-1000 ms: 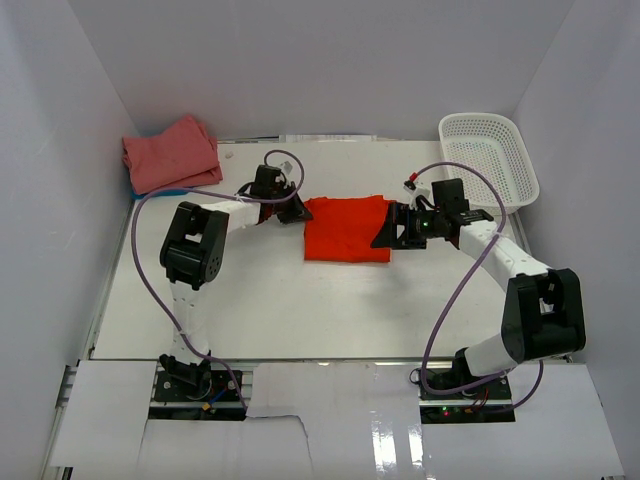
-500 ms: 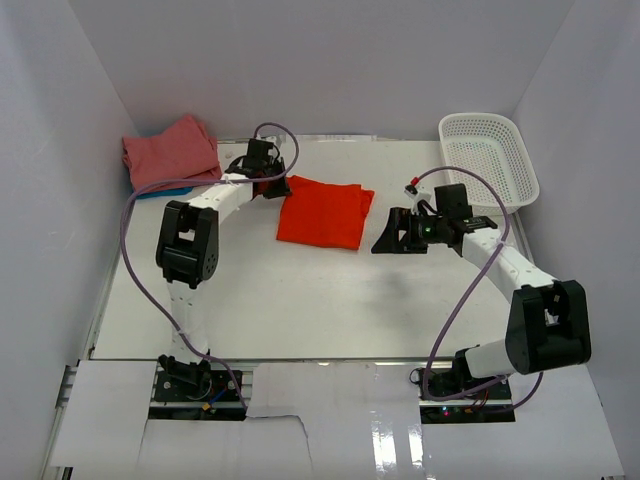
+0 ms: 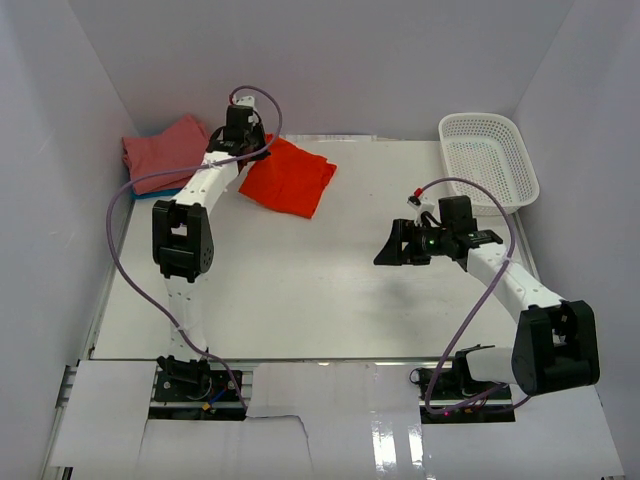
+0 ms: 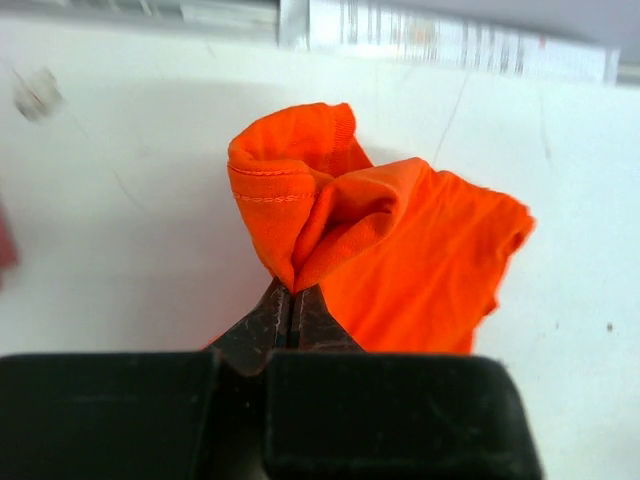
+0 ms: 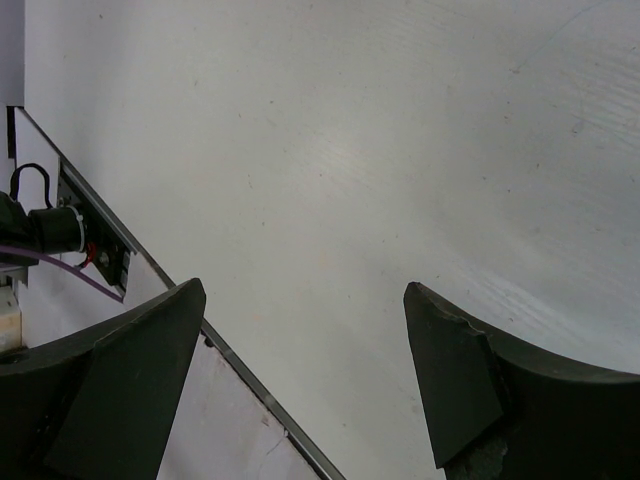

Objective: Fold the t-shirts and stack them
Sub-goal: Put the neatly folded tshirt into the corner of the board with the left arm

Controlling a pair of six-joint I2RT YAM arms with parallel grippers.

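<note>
Because the orange-red t-shirt (image 3: 292,180) is thin soft cloth, I judge it light and without stiffness: it will sag and lose its fold wherever it is not supported, and it should slide easily over the smooth table (image 3: 300,290). It is held folded at the far left of the table, near the salmon-pink t-shirt (image 3: 165,150), which sits in the far left corner over the blue t-shirt (image 3: 140,191), of which only a thin edge shows. The left gripper (image 4: 290,296) has its jaws pressed together on a bunched corner of the orange-red cloth, beside a stitched hem; this corner stands up in a crumpled peak while the rest slopes down from it towards the table. Such a one-point pinch seems good for dragging, but for lifting onto the stack the layers may fall apart; a hold on the folded edge through all layers would be safer. The right gripper (image 3: 392,245) hangs over the right part of the table, jaws spread wide with nothing between them, well apart from the shirt and from the white basket (image 3: 478,118)
</note>
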